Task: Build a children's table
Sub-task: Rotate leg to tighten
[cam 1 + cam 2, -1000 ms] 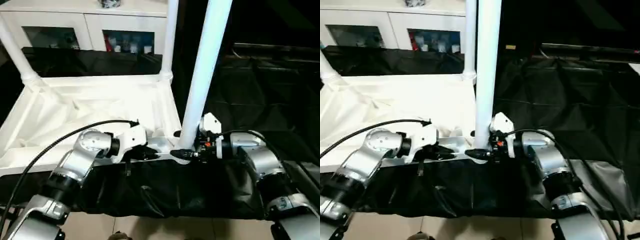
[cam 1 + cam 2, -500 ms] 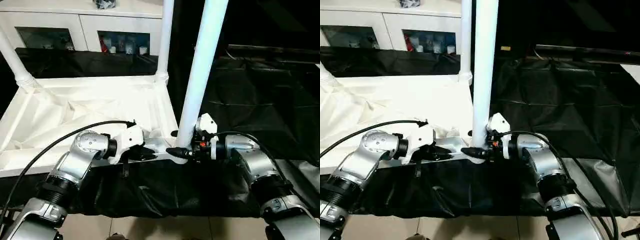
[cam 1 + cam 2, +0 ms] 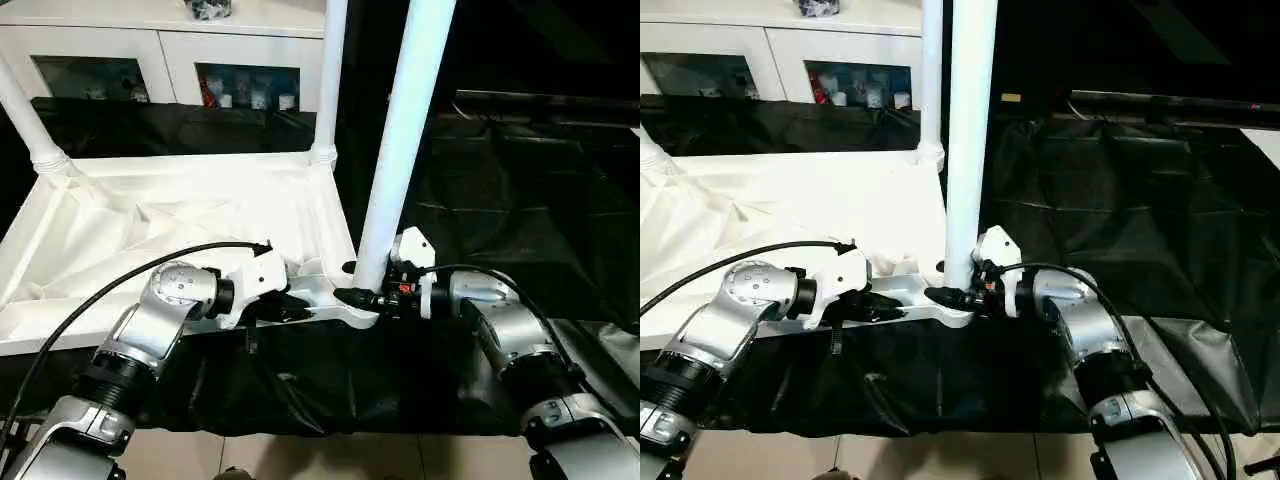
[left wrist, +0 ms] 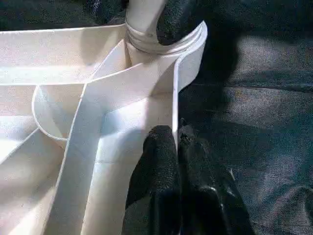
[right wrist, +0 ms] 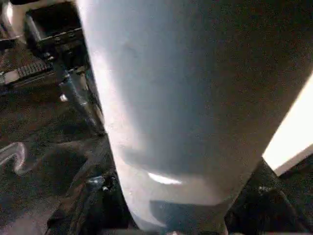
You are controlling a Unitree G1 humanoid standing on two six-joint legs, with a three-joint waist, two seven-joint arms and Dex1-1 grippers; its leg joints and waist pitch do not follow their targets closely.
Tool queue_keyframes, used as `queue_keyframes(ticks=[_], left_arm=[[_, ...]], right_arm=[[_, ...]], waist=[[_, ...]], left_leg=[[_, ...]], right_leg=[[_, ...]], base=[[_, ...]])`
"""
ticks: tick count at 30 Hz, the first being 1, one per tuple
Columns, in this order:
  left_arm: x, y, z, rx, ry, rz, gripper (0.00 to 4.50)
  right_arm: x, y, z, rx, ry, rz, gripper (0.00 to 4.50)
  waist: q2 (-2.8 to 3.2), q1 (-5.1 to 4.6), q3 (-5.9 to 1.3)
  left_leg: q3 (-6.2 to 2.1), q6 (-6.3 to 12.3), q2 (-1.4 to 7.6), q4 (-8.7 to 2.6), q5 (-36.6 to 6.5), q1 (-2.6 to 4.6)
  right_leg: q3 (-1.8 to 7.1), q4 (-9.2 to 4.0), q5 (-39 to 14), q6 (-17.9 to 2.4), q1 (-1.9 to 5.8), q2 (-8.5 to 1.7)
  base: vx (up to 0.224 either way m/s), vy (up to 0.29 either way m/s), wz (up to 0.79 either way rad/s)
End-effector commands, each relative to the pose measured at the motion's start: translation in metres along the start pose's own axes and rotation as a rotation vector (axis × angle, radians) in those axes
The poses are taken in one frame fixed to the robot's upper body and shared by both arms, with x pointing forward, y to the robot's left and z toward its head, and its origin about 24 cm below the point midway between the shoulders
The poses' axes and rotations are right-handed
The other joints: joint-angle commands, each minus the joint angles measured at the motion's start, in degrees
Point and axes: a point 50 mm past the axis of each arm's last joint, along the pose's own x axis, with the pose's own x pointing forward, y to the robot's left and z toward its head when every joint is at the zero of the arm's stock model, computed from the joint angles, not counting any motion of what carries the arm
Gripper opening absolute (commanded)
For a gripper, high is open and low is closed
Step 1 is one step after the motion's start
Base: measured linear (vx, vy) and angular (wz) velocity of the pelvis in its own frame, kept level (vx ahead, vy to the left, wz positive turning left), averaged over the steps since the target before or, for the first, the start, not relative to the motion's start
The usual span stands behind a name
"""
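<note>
White all over: tabletop [image 3: 180,215], ribbed underside, and round legs [image 3: 405,140]. Black, creased sheet [image 3: 520,200] beneath and around. White cabinet [image 3: 170,50] behind, with dark glass doors. Silver forearms [image 3: 150,330], black cable [image 3: 90,300], black-fingered left tool [image 4: 176,147] and right tool [image 3: 360,297]. Pale tiled floor [image 3: 330,458].

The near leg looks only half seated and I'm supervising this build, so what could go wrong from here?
1. The right gripper has the near leg low, at its base, with the long shaft unsupported above: it could lean in the corner socket.
2. The left gripper pinches only the thin rim of the tabletop, which could slip free and let it shift on the black cloth.
</note>
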Motion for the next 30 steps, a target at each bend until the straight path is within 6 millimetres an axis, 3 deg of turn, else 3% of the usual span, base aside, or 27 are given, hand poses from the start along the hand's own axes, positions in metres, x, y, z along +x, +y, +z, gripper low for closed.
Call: queue_keyframes(ticks=[1,3,5,7,8,9,11,14,15,17,19,22,23,25,30], left_arm=[[0.017,-0.002,0.006,0.004,-0.004,0.045,0.00],[0.025,0.004,0.009,-0.019,0.003,0.124,0.00],[0.035,0.007,0.016,-0.039,-0.015,0.182,0.00],[0.044,0.010,0.024,-0.054,-0.031,0.225,0.00],[0.058,0.012,0.037,-0.076,-0.055,0.281,0.00],[0.062,0.012,0.041,-0.082,-0.062,0.297,0.00],[0.071,0.013,0.050,-0.089,-0.075,0.323,0.00],[0.078,0.013,0.058,-0.049,-0.066,0.322,0.00],[0.078,0.013,0.059,-0.043,-0.065,0.318,0.00],[0.076,0.013,0.058,-0.022,-0.055,0.300,0.00],[0.072,0.013,0.055,-0.003,-0.043,0.285,0.00],[0.063,0.010,0.047,0.026,-0.045,0.230,0.00],[0.061,0.009,0.045,0.038,-0.049,0.209,0.00],[0.053,0.007,0.038,0.048,-0.045,0.164,0.00],[0.037,0.003,0.028,0.053,-0.052,0.085,0.00]], right_arm=[[0.022,0.020,-0.023,0.109,0.059,0.041,2.04],[0.029,0.016,-0.024,0.145,0.037,-0.076,2.03],[0.036,0.009,-0.023,0.199,0.009,-0.238,2.01],[0.041,0.004,-0.021,0.253,-0.028,-0.358,2.01],[0.050,-0.001,-0.017,0.313,-0.062,-0.509,2.01],[0.053,-0.002,-0.016,0.327,-0.071,-0.549,2.01],[0.061,-0.002,-0.010,0.364,-0.087,-0.606,2.01],[0.074,-0.004,0.000,0.359,-0.087,-0.641,2.01],[0.075,-0.004,0.002,0.348,-0.090,-0.641,2.01],[0.077,-0.005,0.009,0.316,-0.109,-0.629,2.57],[0.077,-0.006,0.012,0.301,-0.125,-0.614,2.74],[0.068,-0.009,0.013,0.226,-0.117,-0.580,2.80],[0.065,-0.010,0.012,0.205,-0.110,-0.566,3.06],[0.053,-0.013,0.007,0.141,-0.073,-0.514,3.06],[0.031,-0.016,-0.003,0.079,-0.011,-0.369,3.06]], waist=[[0.56,0.16,-2.65],[0.47,-0.03,-2.33],[0.59,-0.18,-1.87],[0.73,-0.44,-1.69],[0.86,-0.48,-1.82],[0.80,-0.64,-1.76],[1.11,-0.48,-1.95],[0.97,-0.44,-2.29],[1.55,-0.23,-2.33],[1.35,-0.22,-2.65],[1.59,-0.28,-2.74],[1.48,-0.25,-3.06],[1.57,-0.29,-3.14],[1.65,-0.44,-3.10],[1.88,-0.18,-3.01]], left_leg=[[-0.07,1.83,1.46,-4.03,-13.2,-0.02],[-0.12,0.94,1.34,-4.25,-16.0,0.23],[-0.40,-0.32,1.15,-4.50,-19.7,0.65],[-0.65,-1.20,0.99,-4.54,-22.3,1.23],[-0.85,-1.19,0.89,-4.57,-22.5,1.13],[-0.83,-1.29,0.88,-4.60,-22.5,1.14],[-0.93,-0.98,0.81,-4.59,-22.5,1.10],[-0.74,-0.40,0.81,-4.67,-21.1,0.84],[-0.77,-0.40,0.85,-4.69,-20.7,0.79],[-0.53,0.01,0.96,-4.54,-17.6,0.14],[-0.51,0.30,0.99,-4.52,-16.6,-0.15],[-0.44,1.16,0.94,-4.22,-12.5,-0.70],[-0.32,1.67,0.90,-4.00,-10.7,-0.67],[-0.22,2.29,0.89,-3.84,-8.9,-0.77],[0.01,3.53,1.18,-3.66,-9.0,-0.31]], right_leg=[[2.94,-4.30,-12.0,-11.9,2.78,-3.06],[2.95,-4.87,-16.8,-10.7,2.58,-3.11],[2.88,-5.92,-26.5,-7.7,2.15,-3.34],[2.74,-6.63,-31.5,-5.7,1.71,-3.37],[2.59,-6.74,-32.5,-4.9,1.85,-3.44],[2.55,-6.95,-32.8,-4.7,1.68,-3.37],[2.43,-6.99,-31.0,-4.6,1.66,-3.25],[2.53,-6.56,-25.7,-5.6,1.84,-3.03],[2.60,-6.45,-24.4,-6.0,1.81,-3.14],[2.71,-5.72,-17.6,-7.8,2.29,-2.93],[2.66,-5.30,-15.4,-8.9,2.43,-2.86],[2.67,-4.69,-10.1,-10.1,3.05,-3.00],[2.70,-4.40,-7.3,-10.9,3.06,-2.92],[2.65,-4.06,-4.5,-12.2,3.20,-2.83],[2.76,-3.73,-2.1,-14.0,3.09,-2.75]], base=[[0.000,0.000,0.00],[0.000,0.000,0.00],[0.000,0.000,0.00],[0.000,0.000,0.00],[0.000,0.000,0.00],[0.000,0.000,0.00],[0.000,0.000,0.00],[0.000,0.000,0.00],[0.000,0.000,0.00],[0.000,0.000,0.00],[0.000,0.000,0.00],[0.000,0.000,0.00],[0.000,0.000,0.00],[0.000,0.000,0.00],[0.000,0.000,0.00]])
